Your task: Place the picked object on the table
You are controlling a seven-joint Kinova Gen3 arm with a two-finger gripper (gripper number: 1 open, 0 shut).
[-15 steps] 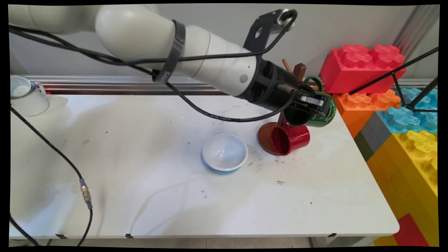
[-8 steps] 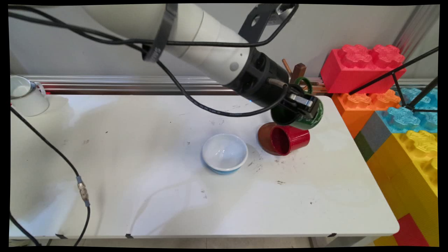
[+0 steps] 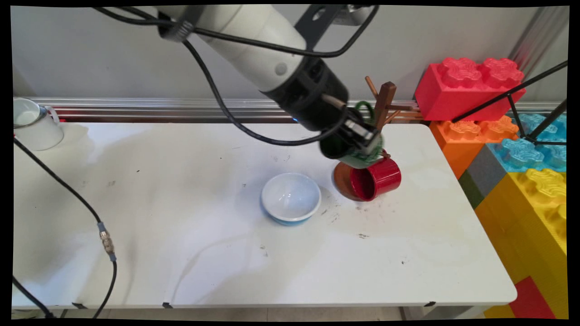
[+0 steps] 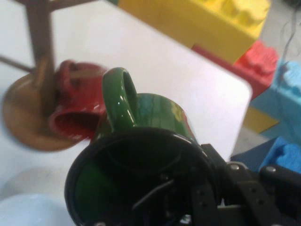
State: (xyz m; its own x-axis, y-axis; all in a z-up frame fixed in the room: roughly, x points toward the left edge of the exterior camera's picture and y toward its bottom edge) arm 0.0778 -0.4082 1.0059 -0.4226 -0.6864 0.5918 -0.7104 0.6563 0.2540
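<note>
White mug: table's far left corner | bowl: mid-table | gripper clamped on green mug's rim, carrying it tilted above red mug hanging on wooden mug tree, far right edge.

Green mug (tilted, mouth sideways) held aloft above red mug.

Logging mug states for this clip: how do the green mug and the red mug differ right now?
The green mug is held in the gripper above the table; the red mug hangs on the wooden mug stand, low by its base. Colours differ. Both are glossy handled mugs, tipped sideways.
</note>
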